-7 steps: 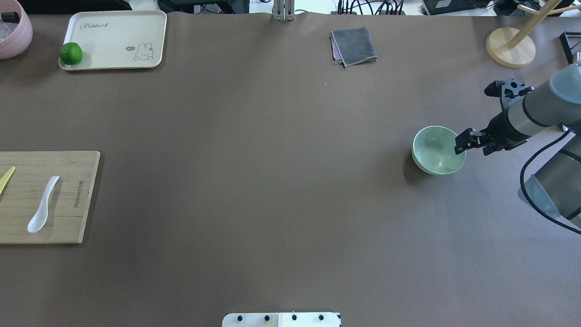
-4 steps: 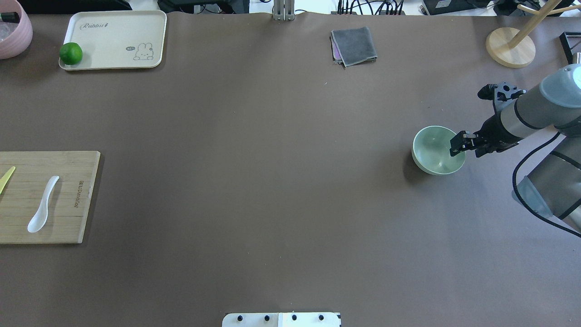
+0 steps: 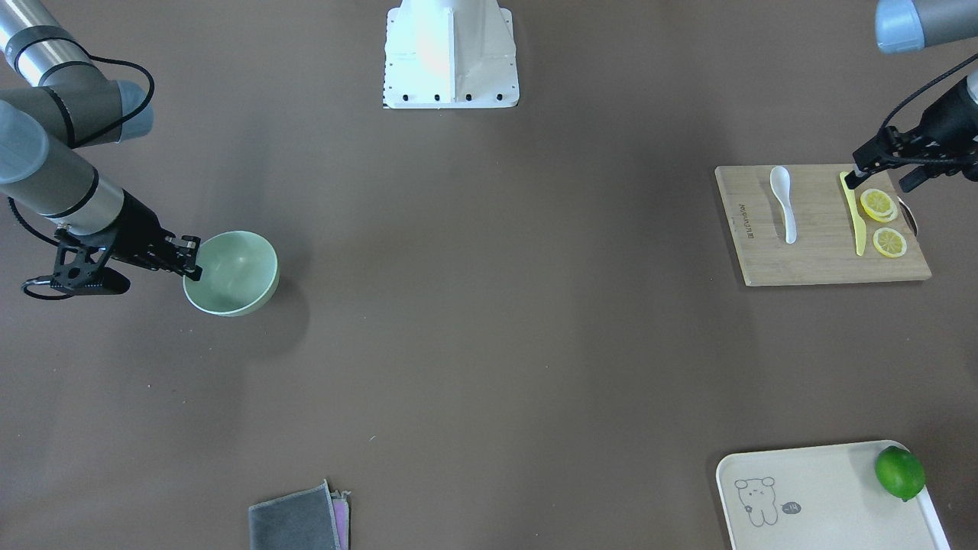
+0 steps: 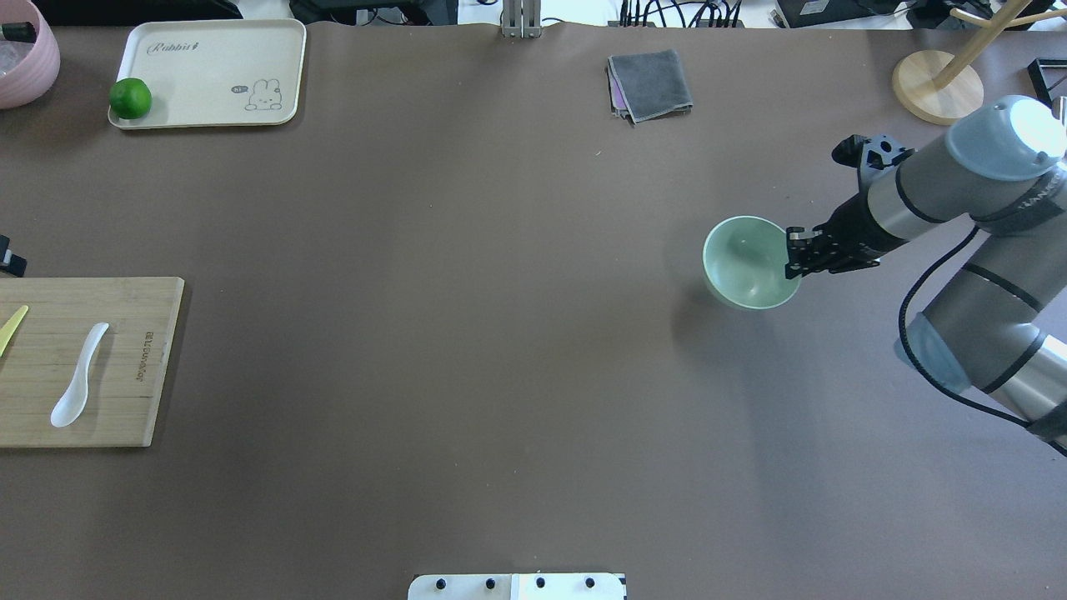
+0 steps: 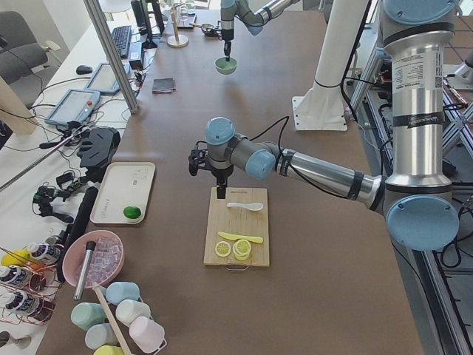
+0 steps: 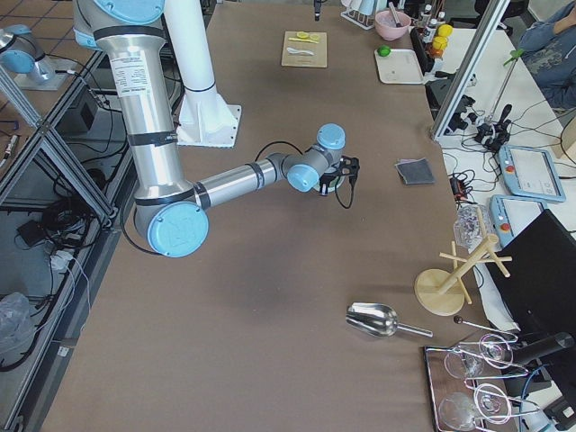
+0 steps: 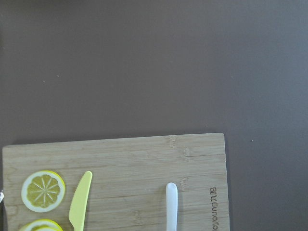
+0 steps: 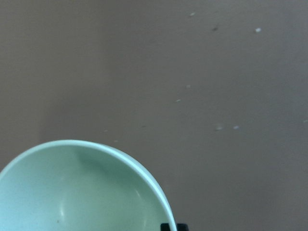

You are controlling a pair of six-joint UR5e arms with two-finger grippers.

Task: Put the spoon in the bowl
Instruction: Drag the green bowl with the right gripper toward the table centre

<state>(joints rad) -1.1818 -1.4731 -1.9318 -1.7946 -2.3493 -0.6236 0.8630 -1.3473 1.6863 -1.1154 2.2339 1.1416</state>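
Note:
The white spoon [image 4: 79, 375] lies on the wooden cutting board [image 4: 125, 417] at the table's left edge, also in the front view [image 3: 783, 202] and the left wrist view [image 7: 171, 207]. My left gripper [image 3: 856, 172] hovers over the board's end near the yellow knife [image 3: 854, 214], apart from the spoon. Its jaws look open and empty. The mint-green bowl [image 4: 746, 262] is on the right side. My right gripper [image 4: 790, 260] is shut on its right rim, also in the front view [image 3: 191, 263]. I cannot tell whether the bowl touches the table.
Lemon slices [image 3: 879, 206] lie on the board beside the knife. A cream tray [image 4: 208, 75] with a lime [image 4: 130, 98] and a pink bowl [image 4: 25, 58] are far left. A grey cloth [image 4: 650, 83] and a wooden stand [image 4: 938, 87] are at the far edge.
My right gripper has carried the bowl to the left and slightly away from the robot. The left gripper's edge has come into the overhead view. The spoon has not moved.

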